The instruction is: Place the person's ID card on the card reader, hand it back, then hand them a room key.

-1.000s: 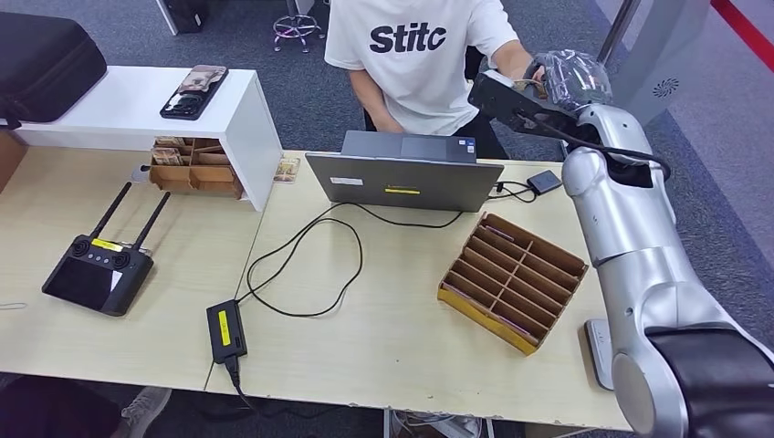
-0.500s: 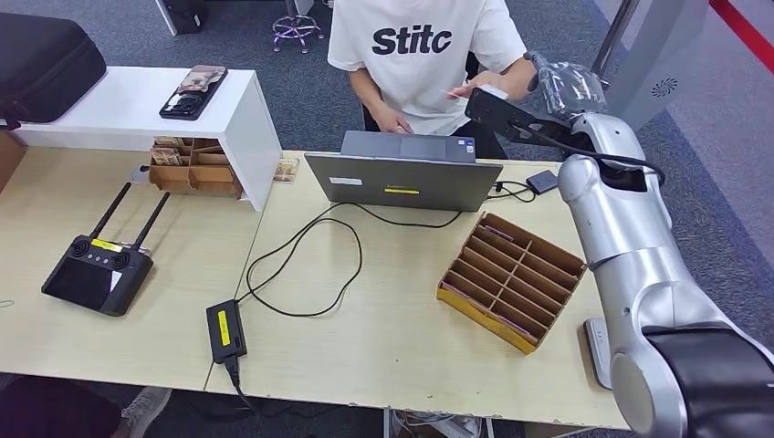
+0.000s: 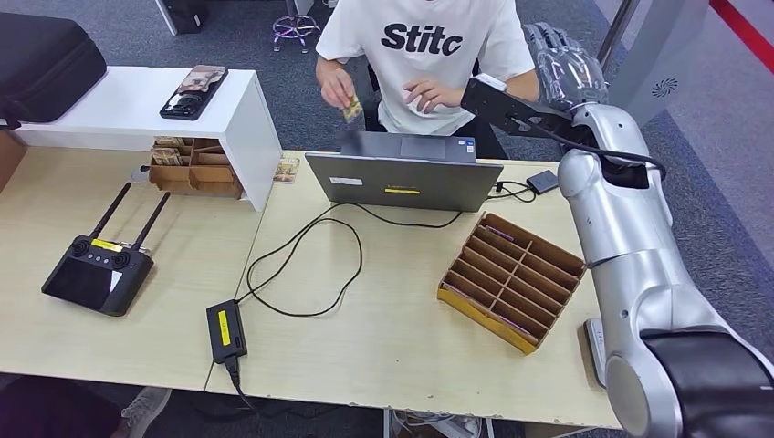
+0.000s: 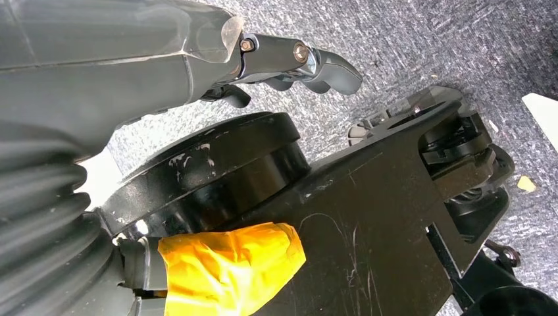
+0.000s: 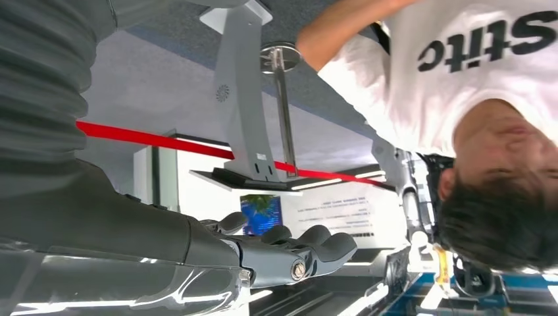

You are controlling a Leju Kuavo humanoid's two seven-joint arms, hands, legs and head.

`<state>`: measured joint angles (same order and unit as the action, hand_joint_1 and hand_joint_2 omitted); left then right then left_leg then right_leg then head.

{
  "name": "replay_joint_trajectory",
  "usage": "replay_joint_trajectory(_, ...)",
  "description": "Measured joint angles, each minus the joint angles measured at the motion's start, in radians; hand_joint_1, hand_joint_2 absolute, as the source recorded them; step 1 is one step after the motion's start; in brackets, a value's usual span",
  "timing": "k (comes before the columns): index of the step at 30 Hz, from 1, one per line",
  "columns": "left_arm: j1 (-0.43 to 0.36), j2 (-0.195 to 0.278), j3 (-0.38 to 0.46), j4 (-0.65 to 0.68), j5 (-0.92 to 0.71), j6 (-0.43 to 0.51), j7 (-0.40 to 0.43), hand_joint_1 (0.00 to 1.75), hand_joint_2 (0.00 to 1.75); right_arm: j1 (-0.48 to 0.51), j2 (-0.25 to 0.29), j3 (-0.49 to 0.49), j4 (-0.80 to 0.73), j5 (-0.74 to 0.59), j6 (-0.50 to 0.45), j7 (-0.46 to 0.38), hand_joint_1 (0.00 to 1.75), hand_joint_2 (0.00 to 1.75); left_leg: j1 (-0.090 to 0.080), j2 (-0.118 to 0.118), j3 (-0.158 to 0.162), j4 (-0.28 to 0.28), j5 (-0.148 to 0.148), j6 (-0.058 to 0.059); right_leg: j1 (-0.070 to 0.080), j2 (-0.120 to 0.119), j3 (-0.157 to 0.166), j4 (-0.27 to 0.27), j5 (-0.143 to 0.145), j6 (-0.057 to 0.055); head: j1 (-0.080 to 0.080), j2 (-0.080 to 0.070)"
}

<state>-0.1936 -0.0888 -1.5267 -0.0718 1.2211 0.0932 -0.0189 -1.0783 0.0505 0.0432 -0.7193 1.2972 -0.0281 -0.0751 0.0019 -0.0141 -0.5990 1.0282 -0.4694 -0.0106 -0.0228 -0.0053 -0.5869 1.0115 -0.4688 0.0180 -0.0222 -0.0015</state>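
Right hand [image 3: 568,71] raised past the desk's [image 3: 383,338] far right corner, fingers open and extended, holding nothing (person [image 3: 424,41] has cards); next, keep the open hand raised.

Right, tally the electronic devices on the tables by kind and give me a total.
Laptop: 1
Remote controller with antennas: 1
Black power adapter with yellow label: 1
Phone on the white shelf: 1
Small dark box wired beside the laptop: 1
Total: 5
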Motion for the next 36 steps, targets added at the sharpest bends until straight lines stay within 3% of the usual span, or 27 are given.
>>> replay_joint_trajectory(6,0.002,0.001,0.0,0.0,0.024,0.005,0.001,0.0,1.75,0.1,0.005,0.001,-0.2,-0.101,0.001,-0.081,0.0,1.75,0.0,0.0,0.0,0.0,0.0,0.0,0.0,0.0,0.0,0.0,0.0,0.0,0.0,0.0)
replay_joint_trajectory(14,0.003,0.001,0.0,0.0,0.035,0.009,0.001,0.0,1.75,0.218,0.005,0.005,-0.431,-0.138,0.018,-0.089,0.0,1.75,0.0,0.0,0.0,0.0,-0.001,0.0,0.0,0.0,0.0,0.0,0.0,0.0,0.0,0.0)
replay_joint_trajectory(36,0.003,0.001,0.0,0.0,0.035,0.009,0.001,0.0,1.75,0.248,0.005,0.005,-0.509,-0.14,0.019,-0.089,0.0,1.75,0.0,0.0,0.0,0.0,-0.001,0.0,0.0,0.0,0.0,0.0,0.0,0.0,0.0,0.0)
